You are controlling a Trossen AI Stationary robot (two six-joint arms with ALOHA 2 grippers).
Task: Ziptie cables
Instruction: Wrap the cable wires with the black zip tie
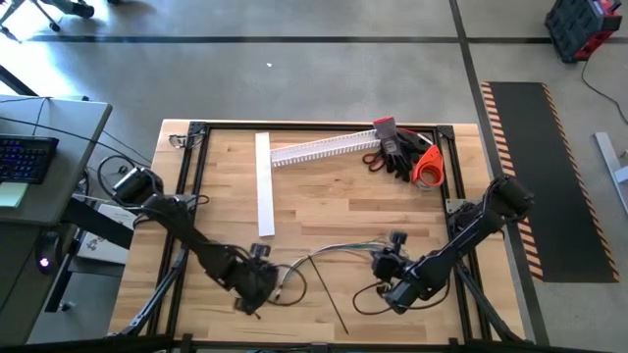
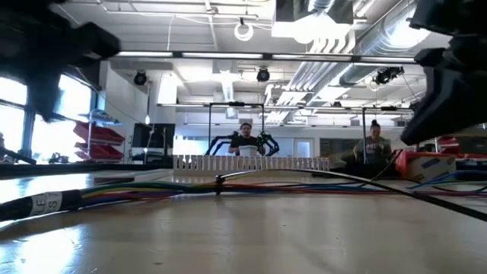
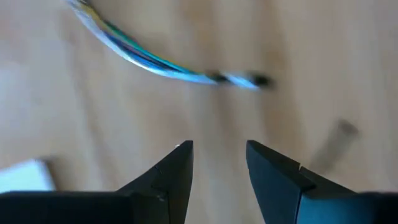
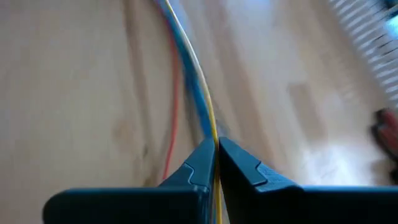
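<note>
Setting: wooden table (image 1: 324,201), workshop beyond with two people at the back.
Right gripper (image 4: 216,163): jaws pinched tight on the cables (image 1: 339,250), at their end nearest to the white slotted channel (image 1: 324,149).
Left gripper (image 3: 219,163): partly open, empty, hovering near the bundle's other end.
Ziptie (image 1: 329,294): loose on the wood, between the grippers.
Risk: judged, thin wires may slip from the pinch if pulled; a dragged bundle could knock the ziptie away.

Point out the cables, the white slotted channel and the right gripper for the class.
cables (image 1: 339,248): high view, middle of the bundle.
white slotted channel (image 1: 324,148): high view, mid-length.
right gripper (image 4: 216,155): right wrist view, between fingertips shut on cables.
</note>
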